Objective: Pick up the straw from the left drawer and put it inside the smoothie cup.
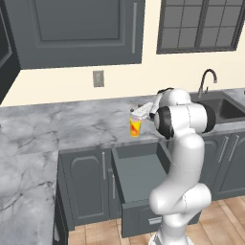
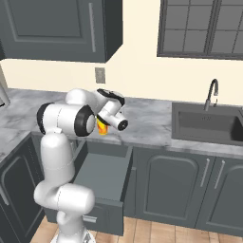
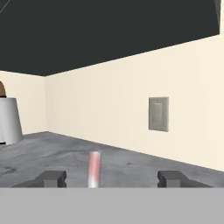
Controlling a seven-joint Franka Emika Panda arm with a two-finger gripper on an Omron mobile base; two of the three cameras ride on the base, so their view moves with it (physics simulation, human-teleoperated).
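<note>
pincer jaws wide apart, straw upright btwn them, slightly left of ctr, not gripped

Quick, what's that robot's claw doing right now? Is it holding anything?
Gripper: open, fingers wide apart, gripping nothing. The straw stands upright between them, touching neither finger.

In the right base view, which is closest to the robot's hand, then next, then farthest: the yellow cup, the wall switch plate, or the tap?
1. Small yellow cup with red markings, just beneath the gripper.
2. Grey wall switch plate, on the wall above.
3. Curved dark tap, far right, by the sink.
</note>
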